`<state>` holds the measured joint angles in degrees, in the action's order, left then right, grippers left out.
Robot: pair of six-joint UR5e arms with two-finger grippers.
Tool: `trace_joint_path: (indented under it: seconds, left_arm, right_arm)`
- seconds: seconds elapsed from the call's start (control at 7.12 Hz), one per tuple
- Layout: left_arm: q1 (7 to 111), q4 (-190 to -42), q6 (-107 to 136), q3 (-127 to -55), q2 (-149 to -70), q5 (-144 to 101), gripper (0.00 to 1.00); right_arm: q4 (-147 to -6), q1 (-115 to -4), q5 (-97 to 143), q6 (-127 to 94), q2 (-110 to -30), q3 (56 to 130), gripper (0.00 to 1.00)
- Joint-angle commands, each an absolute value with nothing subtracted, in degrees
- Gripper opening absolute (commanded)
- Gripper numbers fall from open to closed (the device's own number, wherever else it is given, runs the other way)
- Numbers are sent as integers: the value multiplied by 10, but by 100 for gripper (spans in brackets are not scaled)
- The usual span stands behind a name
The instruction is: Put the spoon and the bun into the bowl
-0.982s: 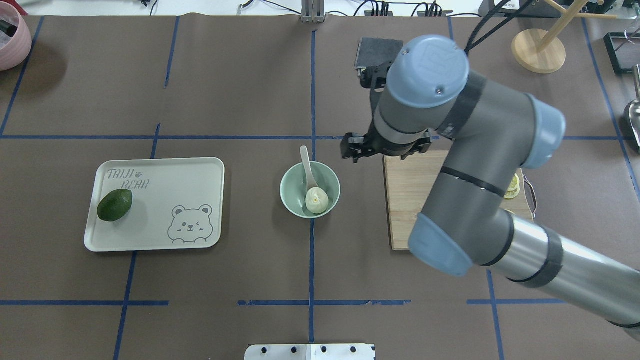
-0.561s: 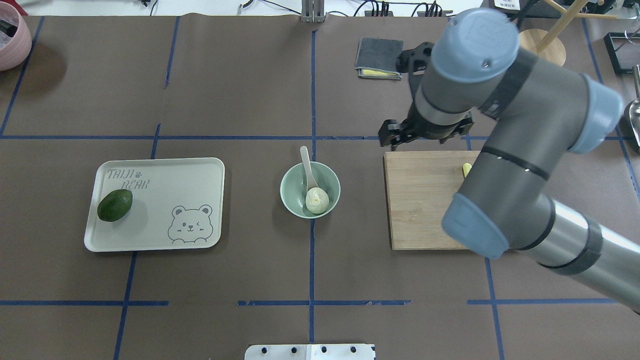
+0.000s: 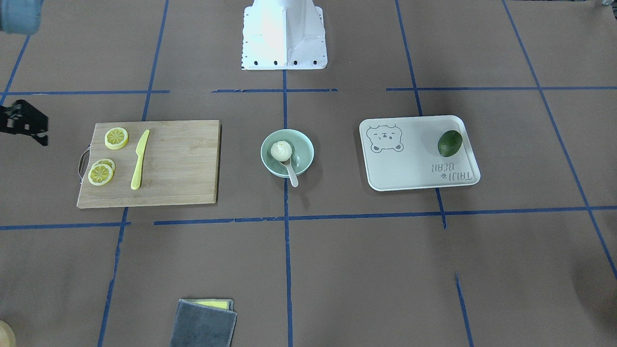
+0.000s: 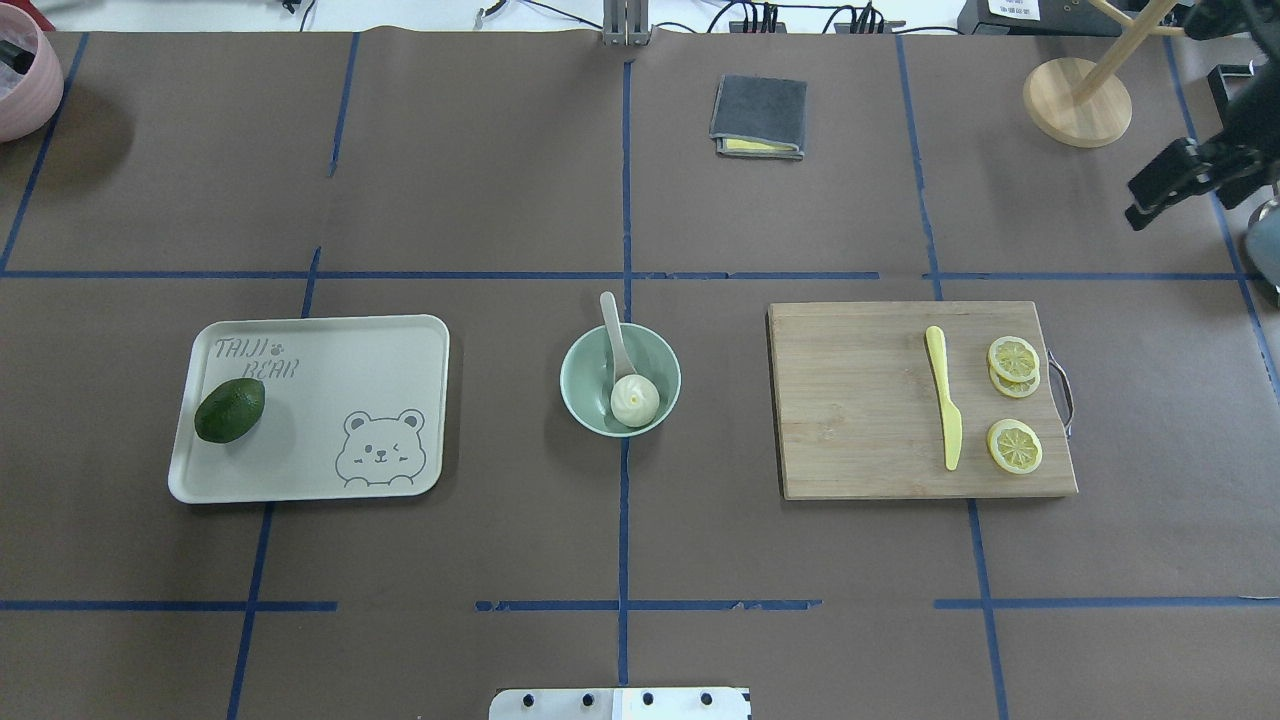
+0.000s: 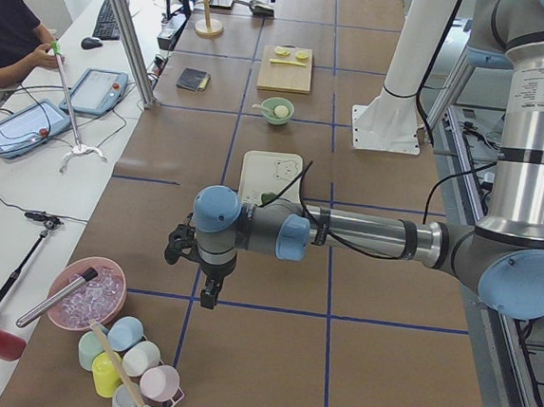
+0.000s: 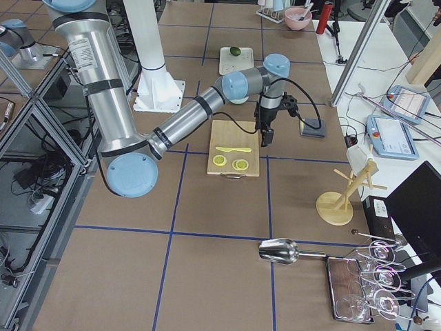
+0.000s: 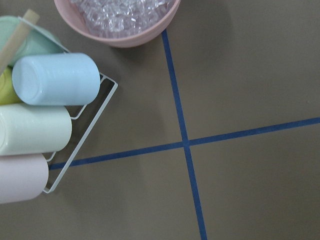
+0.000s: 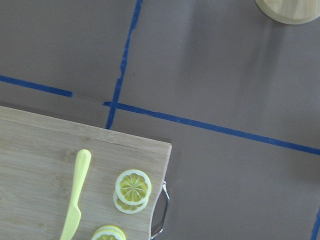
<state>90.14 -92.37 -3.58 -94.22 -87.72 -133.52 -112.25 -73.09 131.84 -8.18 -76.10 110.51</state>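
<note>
The mint-green bowl (image 4: 577,372) stands at the table's middle and also shows in the front-facing view (image 3: 308,150). The white bun (image 4: 634,399) lies inside it. The off-white spoon (image 4: 613,330) has its scoop in the bowl, and its handle leans out over the far rim. My right gripper (image 6: 265,136) hangs high above the table by the cutting board's far right corner, well away from the bowl; only a black part shows overhead (image 4: 1165,185) but it is open. My left gripper (image 5: 209,296) hangs far off at the table's left end; it is open.
A wooden cutting board (image 4: 850,400) right of the bowl holds a yellow knife (image 4: 943,395) and lemon slices (image 4: 1014,445). A tray (image 4: 330,380) on the left holds an avocado (image 4: 229,409). A grey cloth (image 4: 759,117) and wooden stand (image 4: 1077,100) sit at the back. A cup rack (image 7: 50,115) lies below the left wrist.
My right arm has swung away from beside the bowl to the far right, uncovering the cutting board, knife and lemon slices. The bowl, spoon and bun have not moved.
</note>
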Motion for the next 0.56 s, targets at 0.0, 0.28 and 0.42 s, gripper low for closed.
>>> trace_joint_path:
  seconds: [0.0, 0.28, 0.42]
  left_arm:
    - [902, -917, -36, -946, -859, -1342, 100]
    - [902, -918, -36, -945, -859, -1342, 100]
    - [902, -918, -35, -945, -859, -1342, 100]
  right_arm:
    - [-1121, -836, 1361, 75, -816, 1033, 100]
    - [-1120, -891, 1359, 175, -849, 987, 100]
    - [-1118, -904, 1358, 191, -859, 980, 100]
